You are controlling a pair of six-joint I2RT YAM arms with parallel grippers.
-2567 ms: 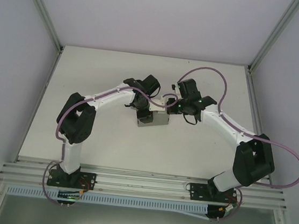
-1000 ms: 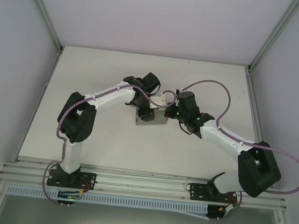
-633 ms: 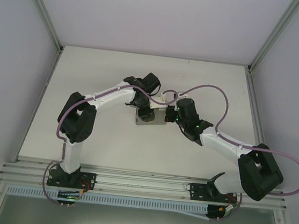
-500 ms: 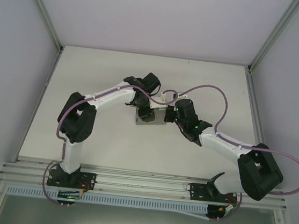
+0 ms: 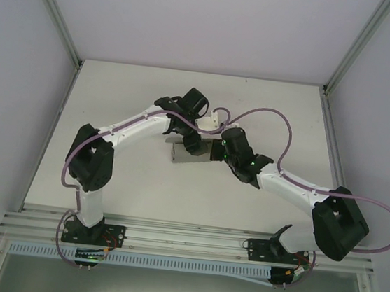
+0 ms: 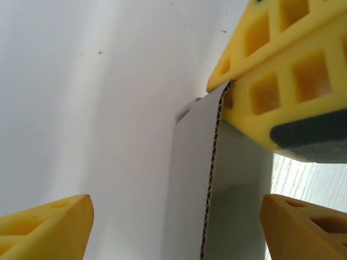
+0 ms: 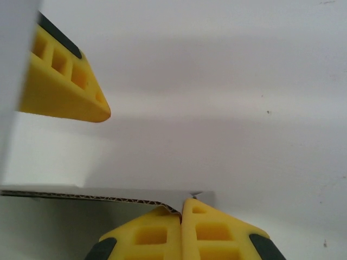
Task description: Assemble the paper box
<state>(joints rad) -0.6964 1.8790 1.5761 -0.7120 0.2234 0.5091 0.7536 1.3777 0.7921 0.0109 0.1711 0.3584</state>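
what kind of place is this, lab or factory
Probably a robot lab test cell: a white table inside plain pale walls, aluminium rails along its near edge, and a left arm and right arm bolted there working a grey box.

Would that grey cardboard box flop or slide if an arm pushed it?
Probably fairly stiff: the paper box shows a corrugated edge. Likely light, being thin-walled, so a push may slide it across the smooth table.

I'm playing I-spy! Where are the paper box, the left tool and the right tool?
paper box (image 6: 187, 179), left wrist view, its flat grey panel.
left tool (image 6: 176, 206), left wrist view, gap between its open fingertips.
right tool (image 7: 181, 205), right wrist view, where its fingertips meet.
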